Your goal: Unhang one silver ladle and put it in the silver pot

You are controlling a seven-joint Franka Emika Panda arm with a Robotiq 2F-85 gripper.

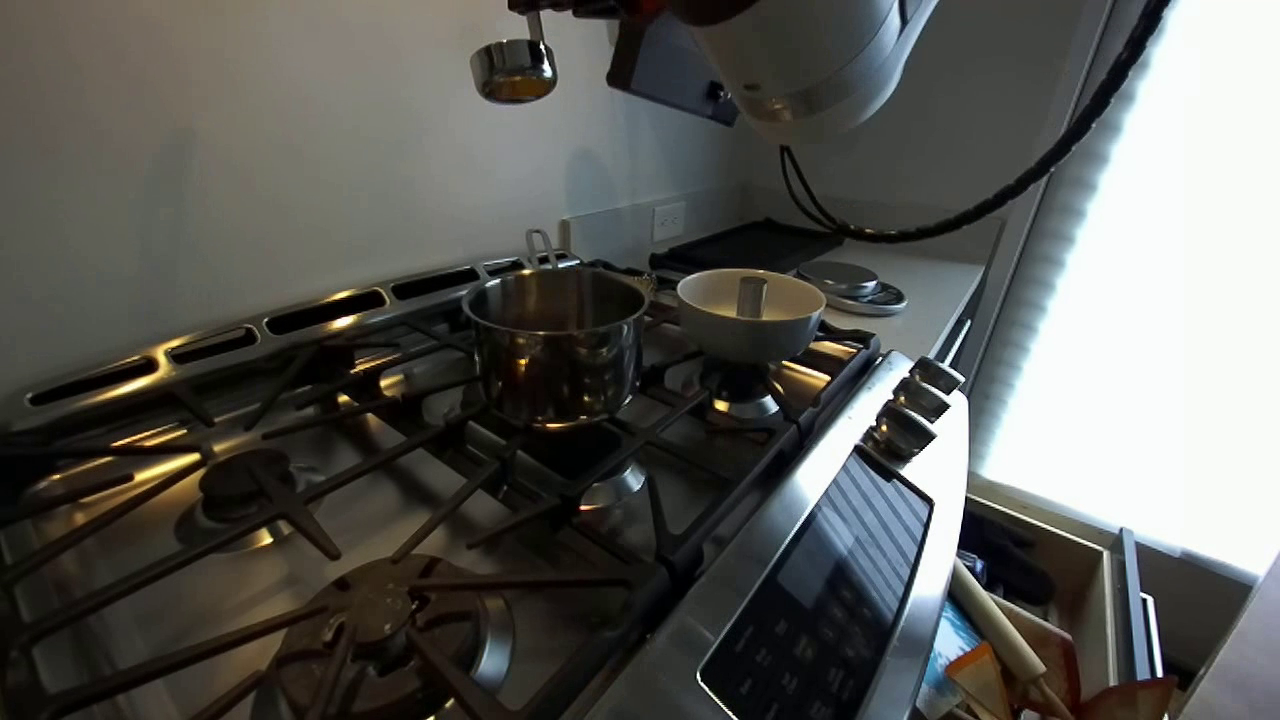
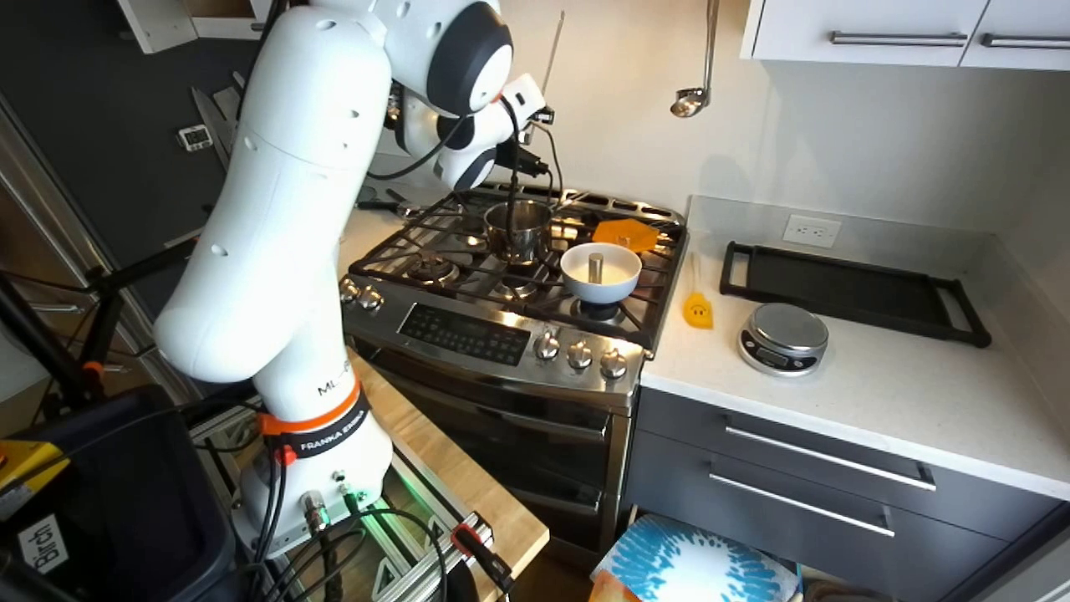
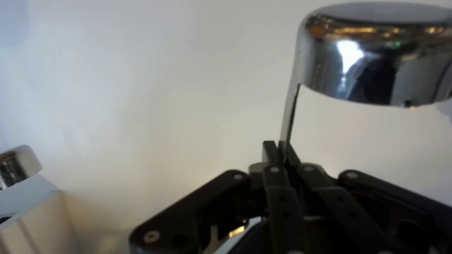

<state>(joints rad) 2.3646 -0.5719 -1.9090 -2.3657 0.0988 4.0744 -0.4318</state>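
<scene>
The gripper (image 3: 280, 151) is clamped on the thin handle of a silver ladle (image 3: 287, 113). In the wrist view its two black fingers (image 3: 270, 150) stand almost together, as near to meeting as the flat strip of metal between their tips allows. The grip sits near the ladle's cup (image 3: 376, 60), which shows at the upper right of that view, apart from the fingers.

In an exterior view the cup (image 1: 510, 65) hangs in the air below the gripper, base downward, the short visible stretch of handle close to upright; the gripper is partly cut off there by the top edge. In an exterior view the white arm (image 2: 301, 150) extends above the stove (image 2: 568, 378), and the long handle rises, slightly tilted, above the gripper.

The silver pot (image 1: 560, 360) stands on the stove in both exterior views, well below the ladle, just beside a white bowl (image 1: 745, 338) with a short cylinder (image 1: 750, 297) in it. A second ladle (image 2: 690, 102) hangs by the wall near the white cupboards (image 2: 869, 21). The worktop (image 2: 878, 393) carries a kitchen scale (image 2: 787, 326), a black tray (image 2: 844, 293) and an orange spatula (image 2: 696, 311).
</scene>
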